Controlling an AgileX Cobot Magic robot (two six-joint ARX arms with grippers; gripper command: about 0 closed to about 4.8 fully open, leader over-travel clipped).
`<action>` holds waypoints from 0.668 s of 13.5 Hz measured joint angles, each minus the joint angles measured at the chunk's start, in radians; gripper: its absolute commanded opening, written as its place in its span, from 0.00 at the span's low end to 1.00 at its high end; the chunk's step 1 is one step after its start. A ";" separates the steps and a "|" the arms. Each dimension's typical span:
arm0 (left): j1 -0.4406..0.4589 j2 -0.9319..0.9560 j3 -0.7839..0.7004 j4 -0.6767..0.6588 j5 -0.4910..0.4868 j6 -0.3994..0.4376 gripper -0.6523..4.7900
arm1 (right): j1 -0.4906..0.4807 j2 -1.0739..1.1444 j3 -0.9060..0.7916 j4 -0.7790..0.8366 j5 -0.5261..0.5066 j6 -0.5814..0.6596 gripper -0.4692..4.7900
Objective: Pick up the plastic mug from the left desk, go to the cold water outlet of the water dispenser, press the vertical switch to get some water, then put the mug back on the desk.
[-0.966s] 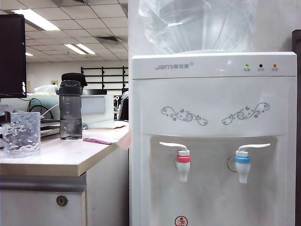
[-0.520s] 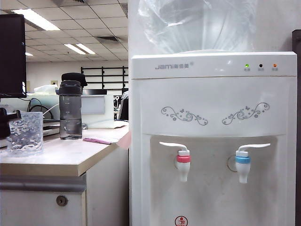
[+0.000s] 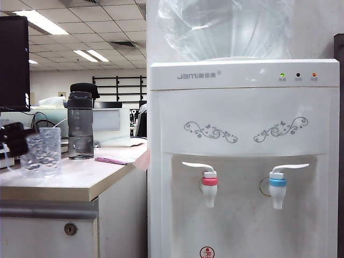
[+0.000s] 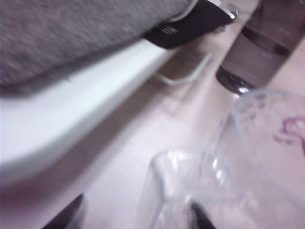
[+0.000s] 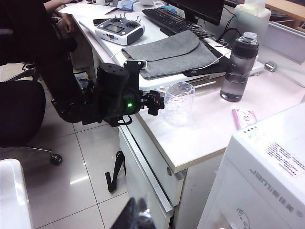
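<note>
Clear plastic mug [image 3: 42, 149], apparently empty, stands on the left desk [image 3: 80, 180] beside a grey bottle [image 3: 80, 126] part-filled with water. Left gripper [image 4: 133, 217] spread wide around it; right gripper shut on nothing.

one plastic mug [image 3: 42, 149], one bottle [image 3: 80, 126], two taps [image 3: 209, 185], three indicator lights [image 3: 298, 76]

You are looking at a clear, rippled plastic mug [image 3: 42, 150] catching glints on its facets. The desk [image 3: 80, 177] top is showing a smooth, pale matt laminate. The water dispenser [image 3: 242, 161] is presenting smooth white plastic with a faint sheen. A grey felt-like cloth mat [image 5: 167, 57] is lying matt and fuzzy. The left gripper [image 5: 155, 102] is showing matt black casing.
</note>
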 measured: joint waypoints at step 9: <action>-0.007 0.118 0.148 0.003 -0.035 0.005 0.63 | 0.000 0.013 0.000 -0.001 0.000 0.000 0.09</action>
